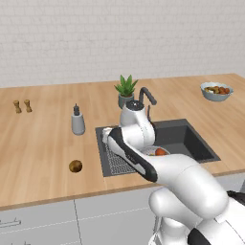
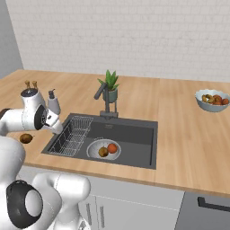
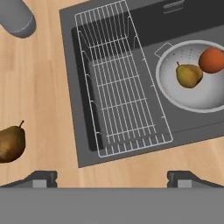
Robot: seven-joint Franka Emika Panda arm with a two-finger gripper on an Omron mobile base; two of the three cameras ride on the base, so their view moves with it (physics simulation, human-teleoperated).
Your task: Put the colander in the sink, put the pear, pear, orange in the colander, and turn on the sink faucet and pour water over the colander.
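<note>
The silver colander (image 3: 192, 98) sits in the dark sink (image 3: 183, 26), right of the wire rack. Inside it lie one pear (image 3: 189, 75) and the orange (image 3: 211, 59). The other pear (image 3: 9, 143) rests on the wooden counter left of the sink, also seen as the pear (image 2: 26, 138) and the pear (image 1: 75, 166). My gripper (image 3: 112, 178) hangs open and empty above the sink's front left corner, between the counter pear and the colander. The faucet (image 2: 104, 96) stands behind the basin with no water running.
A wire rack (image 3: 120, 83) fills the sink's left side. A grey soap dispenser (image 2: 54, 103) stands on the counter left of the sink, with a potted plant (image 2: 110, 87) behind the faucet. A blue-grey fruit bowl (image 2: 213, 99) sits far right, and small shakers (image 1: 22, 105) far left.
</note>
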